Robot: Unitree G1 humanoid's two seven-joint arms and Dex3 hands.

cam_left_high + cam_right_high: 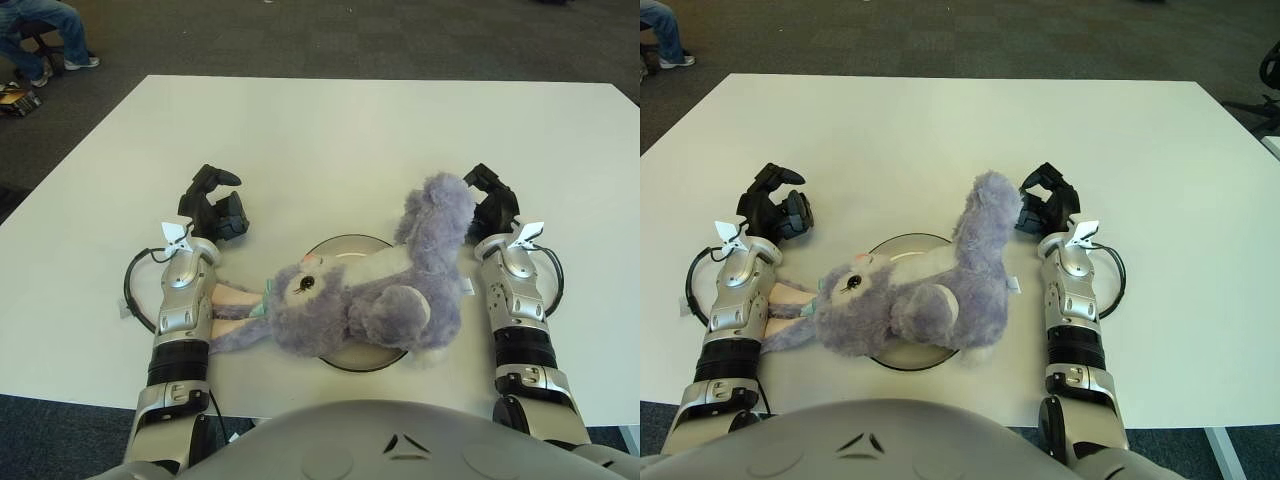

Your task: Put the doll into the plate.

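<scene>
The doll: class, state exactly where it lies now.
The doll lies across the plate at the table's near edge, between the left hand and right hand, its ears spilling left past the rim.

Your far half of the table (380, 120) is open from left to right, so either hand can sweep there. Near you, the doll (370, 295) sprawls across the plate (345, 245) and fills the middle. Its raised limb touches or nearly touches the right hand (492, 205), blocking inward travel. Its ears lie against the left forearm; the left hand (213, 205) has room left and far.
</scene>
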